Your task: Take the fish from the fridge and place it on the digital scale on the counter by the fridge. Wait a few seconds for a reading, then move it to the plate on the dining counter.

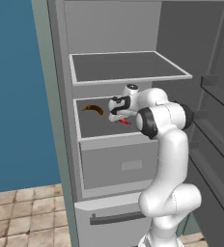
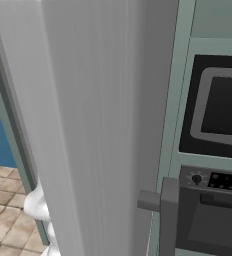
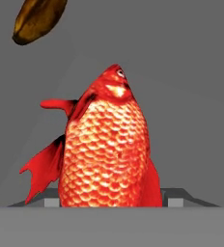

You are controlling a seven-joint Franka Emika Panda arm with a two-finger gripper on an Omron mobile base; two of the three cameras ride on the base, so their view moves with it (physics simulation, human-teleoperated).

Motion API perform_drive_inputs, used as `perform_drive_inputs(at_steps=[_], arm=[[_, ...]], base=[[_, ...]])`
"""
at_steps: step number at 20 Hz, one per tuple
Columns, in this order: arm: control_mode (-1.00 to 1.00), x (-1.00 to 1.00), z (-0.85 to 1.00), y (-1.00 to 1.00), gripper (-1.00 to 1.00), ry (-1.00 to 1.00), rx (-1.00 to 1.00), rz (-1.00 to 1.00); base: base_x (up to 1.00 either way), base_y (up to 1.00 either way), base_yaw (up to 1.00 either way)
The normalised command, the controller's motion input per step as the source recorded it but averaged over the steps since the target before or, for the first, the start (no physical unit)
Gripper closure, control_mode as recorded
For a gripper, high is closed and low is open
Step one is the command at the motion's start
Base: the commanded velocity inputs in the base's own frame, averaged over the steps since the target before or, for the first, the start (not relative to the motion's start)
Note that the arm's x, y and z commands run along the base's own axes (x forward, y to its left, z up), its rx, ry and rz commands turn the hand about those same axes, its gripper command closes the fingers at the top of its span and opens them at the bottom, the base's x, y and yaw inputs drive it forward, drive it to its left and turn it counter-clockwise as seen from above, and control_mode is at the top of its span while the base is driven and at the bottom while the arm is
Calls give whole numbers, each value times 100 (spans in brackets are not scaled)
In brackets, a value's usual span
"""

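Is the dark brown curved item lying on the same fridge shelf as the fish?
Yes: in the left base view the brown item lies on the same shelf as the fish, off to its left.

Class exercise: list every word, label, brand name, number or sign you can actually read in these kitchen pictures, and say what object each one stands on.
No readable text in any view.
Oven control panel, right base view: a knob and small pale marks beside it, too small and blurred to read.
Fridge, its drawer front, the fish and the dark brown curved item: no lettering or labels.
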Motion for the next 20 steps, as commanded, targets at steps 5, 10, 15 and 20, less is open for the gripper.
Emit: perform_drive_inputs(at_steps=[5, 10, 15, 20], arm=[[-100, -84, 0, -1, 100, -6, 0, 0], [-100, -86, 0, -1, 100, -5, 0, 0], [-100, -81, 13, -9, 100, -2, 0, 0], [-100, -80, 59, -4, 100, -1, 0, 0]], base=[[0, 0, 0], [0, 0, 0], [0, 0, 0], [0, 0, 0]])
